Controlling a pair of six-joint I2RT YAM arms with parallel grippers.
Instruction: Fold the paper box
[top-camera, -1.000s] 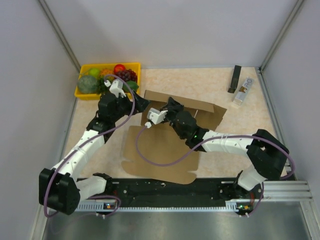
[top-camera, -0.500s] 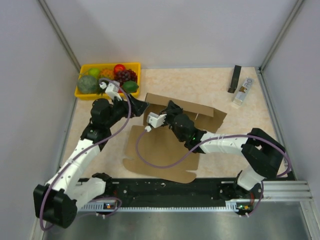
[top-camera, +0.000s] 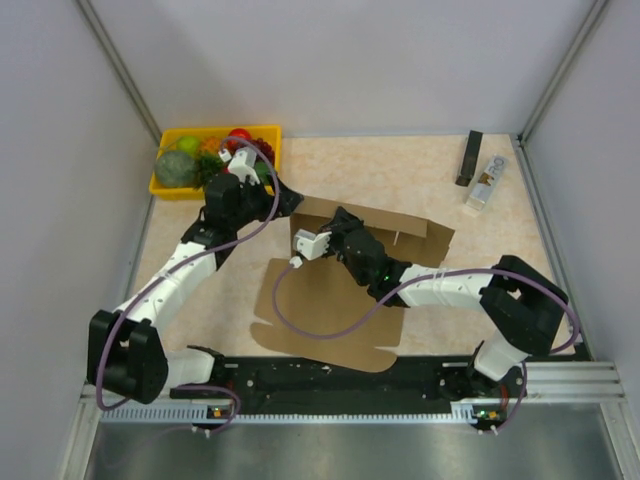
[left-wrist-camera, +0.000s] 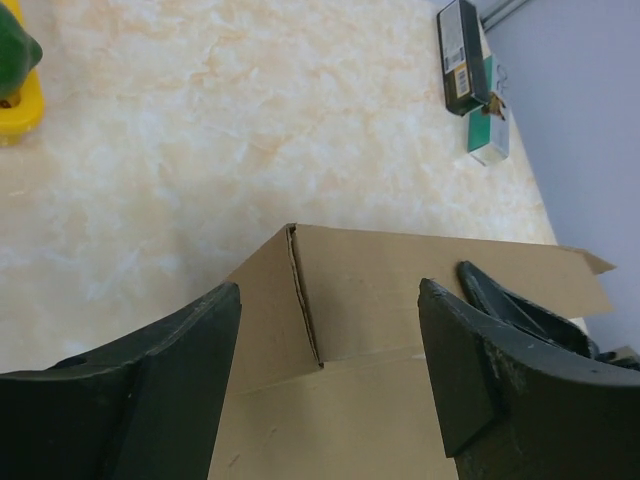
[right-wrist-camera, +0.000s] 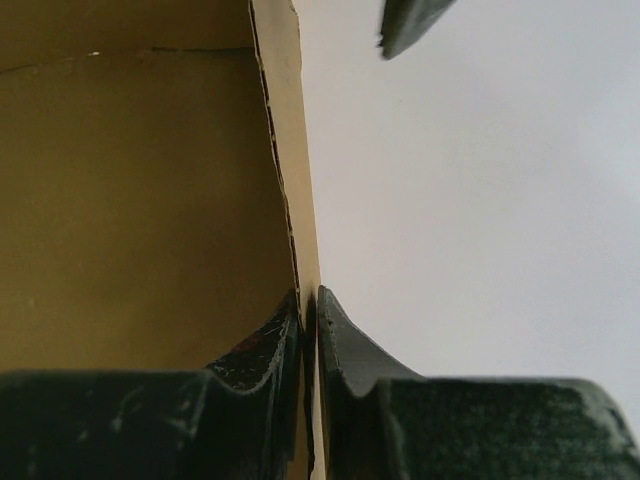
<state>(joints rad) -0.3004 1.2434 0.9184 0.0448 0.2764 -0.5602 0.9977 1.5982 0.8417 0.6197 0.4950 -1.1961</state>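
The paper box (top-camera: 330, 295) is a brown cardboard sheet lying in the middle of the table, with its far flap raised. My right gripper (top-camera: 340, 222) is shut on the raised flap's edge; in the right wrist view its fingertips (right-wrist-camera: 290, 320) pinch the cardboard wall (right-wrist-camera: 150, 200). My left gripper (top-camera: 286, 199) is open at the box's far left corner. In the left wrist view that corner (left-wrist-camera: 310, 290) lies between the spread fingers (left-wrist-camera: 200, 340), untouched. The right gripper's black finger (left-wrist-camera: 510, 305) shows beyond.
A yellow tray of fruit (top-camera: 215, 158) stands at the far left, just behind my left wrist. A black bar (top-camera: 469, 158) and a small box (top-camera: 486, 182) lie at the far right, also seen in the left wrist view (left-wrist-camera: 462, 55). Grey walls enclose the table.
My left arm swung and its gripper moved slightly farther back, to the box's far left corner. My right gripper kept its hold on the flap.
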